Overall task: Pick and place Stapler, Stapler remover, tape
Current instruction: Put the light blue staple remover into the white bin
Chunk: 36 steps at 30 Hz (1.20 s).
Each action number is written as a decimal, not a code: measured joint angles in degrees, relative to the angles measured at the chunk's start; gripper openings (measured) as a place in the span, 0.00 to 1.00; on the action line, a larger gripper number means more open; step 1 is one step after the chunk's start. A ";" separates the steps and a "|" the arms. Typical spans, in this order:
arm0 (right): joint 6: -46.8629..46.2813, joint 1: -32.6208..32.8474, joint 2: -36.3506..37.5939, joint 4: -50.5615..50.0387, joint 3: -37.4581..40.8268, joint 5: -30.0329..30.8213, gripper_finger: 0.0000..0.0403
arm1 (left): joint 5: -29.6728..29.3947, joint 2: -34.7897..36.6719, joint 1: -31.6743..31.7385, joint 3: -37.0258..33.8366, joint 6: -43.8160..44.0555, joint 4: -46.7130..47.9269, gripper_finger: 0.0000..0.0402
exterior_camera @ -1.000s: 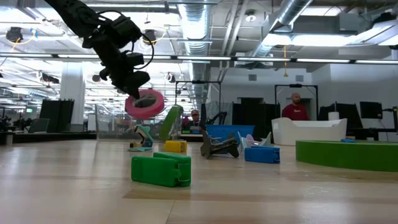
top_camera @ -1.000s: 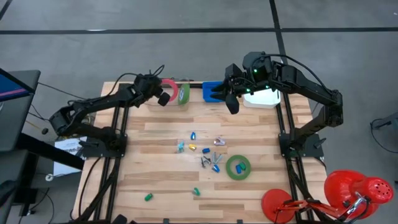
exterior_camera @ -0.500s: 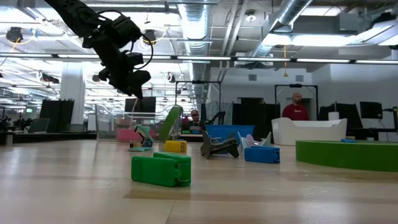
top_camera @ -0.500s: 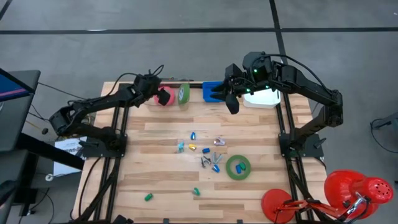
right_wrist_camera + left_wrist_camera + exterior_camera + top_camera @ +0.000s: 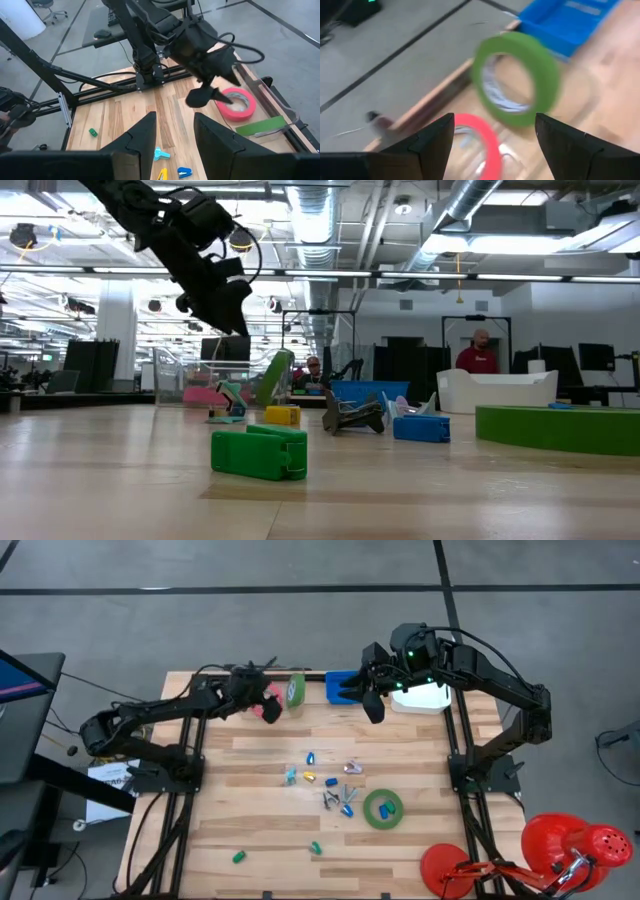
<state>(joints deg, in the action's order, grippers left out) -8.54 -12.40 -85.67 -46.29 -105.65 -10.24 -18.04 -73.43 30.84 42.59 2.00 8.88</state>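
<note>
From above, the left gripper (image 5: 262,698) hangs at the table's far edge over the pink-red tape roll (image 5: 270,710), beside an upright green roll (image 5: 296,691); another green roll (image 5: 383,808) lies flat nearer the front. Low down, pink tape (image 5: 205,394) seems to lie inside a clear bin (image 5: 170,377). Past the left wrist, spread fingers (image 5: 432,142) hold nothing. The right gripper (image 5: 366,692) hovers near the blue bin (image 5: 340,680); its fingers stand slightly apart, empty.

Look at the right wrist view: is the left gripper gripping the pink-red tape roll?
No: the pink-red tape roll lies flat below the open left gripper.
</note>
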 joint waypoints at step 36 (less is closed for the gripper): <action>0.00 0.00 0.00 -0.02 0.00 0.00 0.31 | 19.49 0.02 -30.81 -3.66 -31.01 1.78 0.65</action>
<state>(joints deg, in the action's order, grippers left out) -8.54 -12.40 -85.67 -46.30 -105.65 -10.24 1.44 -73.41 0.03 38.93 -29.01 10.66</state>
